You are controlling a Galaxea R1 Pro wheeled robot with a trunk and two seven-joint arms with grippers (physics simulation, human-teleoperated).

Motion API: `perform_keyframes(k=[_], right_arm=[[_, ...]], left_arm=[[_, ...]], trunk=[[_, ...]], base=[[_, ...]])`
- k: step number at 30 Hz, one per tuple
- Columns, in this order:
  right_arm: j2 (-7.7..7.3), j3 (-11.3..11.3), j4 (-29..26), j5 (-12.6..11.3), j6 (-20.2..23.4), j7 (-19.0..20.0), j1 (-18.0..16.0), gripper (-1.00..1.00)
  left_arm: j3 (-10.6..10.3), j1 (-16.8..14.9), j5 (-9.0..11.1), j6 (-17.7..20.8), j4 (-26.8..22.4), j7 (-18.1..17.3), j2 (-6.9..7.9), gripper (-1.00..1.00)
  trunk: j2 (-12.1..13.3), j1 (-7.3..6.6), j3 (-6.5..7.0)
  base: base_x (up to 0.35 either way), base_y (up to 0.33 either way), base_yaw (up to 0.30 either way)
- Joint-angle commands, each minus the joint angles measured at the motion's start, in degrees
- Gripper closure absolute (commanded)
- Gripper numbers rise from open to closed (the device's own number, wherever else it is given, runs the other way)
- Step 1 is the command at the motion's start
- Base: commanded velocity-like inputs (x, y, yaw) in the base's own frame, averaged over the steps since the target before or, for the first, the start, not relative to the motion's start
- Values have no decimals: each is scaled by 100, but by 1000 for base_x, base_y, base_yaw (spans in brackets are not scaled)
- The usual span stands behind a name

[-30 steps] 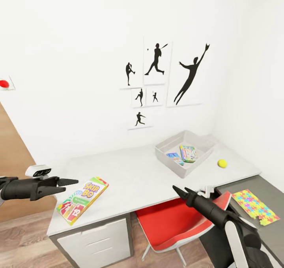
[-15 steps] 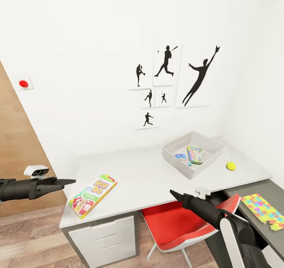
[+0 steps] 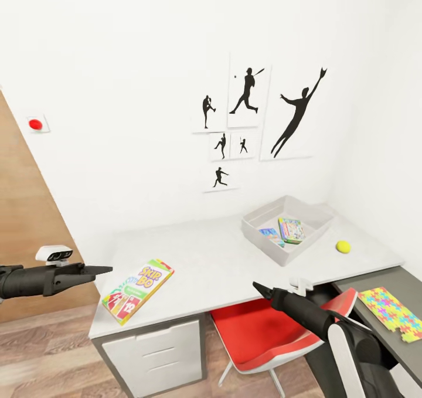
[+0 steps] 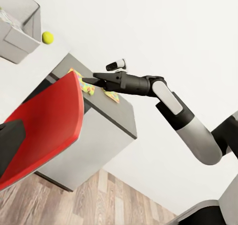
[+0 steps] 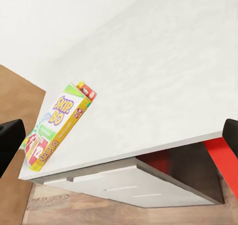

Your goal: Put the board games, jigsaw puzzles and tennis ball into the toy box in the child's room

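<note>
Head view: Skip-Bo box (image 3: 138, 291) lies on the table (image 3: 223, 257) just beside the open, empty left tool (image 3: 104, 268).

The white table top (image 3: 228, 263) lies bare between the Skip-Bo box (image 3: 138, 291) at its near left corner and the grey toy box (image 3: 287, 227). A red chair (image 3: 264, 333) blocks the front edge below.

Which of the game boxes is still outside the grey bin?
The green-yellow Skip-Bo box, lying flat near the white desk's front left corner. The other two game boxes already lie inside the grey bin.
</note>
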Motion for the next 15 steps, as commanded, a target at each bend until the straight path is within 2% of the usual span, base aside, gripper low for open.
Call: perform_keyframes(k=[1, 8, 15], right_arm=[[9, -11, -4, -4, 37, 22, -5, -100], [49, -1, -6, 21, 23, -3, -1, -100], [89, 7, -6, 47, 27, -14, -1, -100]], left_arm=[[-17, -7, 24, 61, 2, -11, 8, -100], [-12, -9, 12, 62, 8, -11, 8, -100], [-11, -14, 10, 68, 9, -11, 8, -100]], trunk=[[-14, 3, -14], [-14, 3, -15], [-14, 3, -32]], base=[[-66, 34, 0], [-80, 156, 10], [-10, 101, 195]])
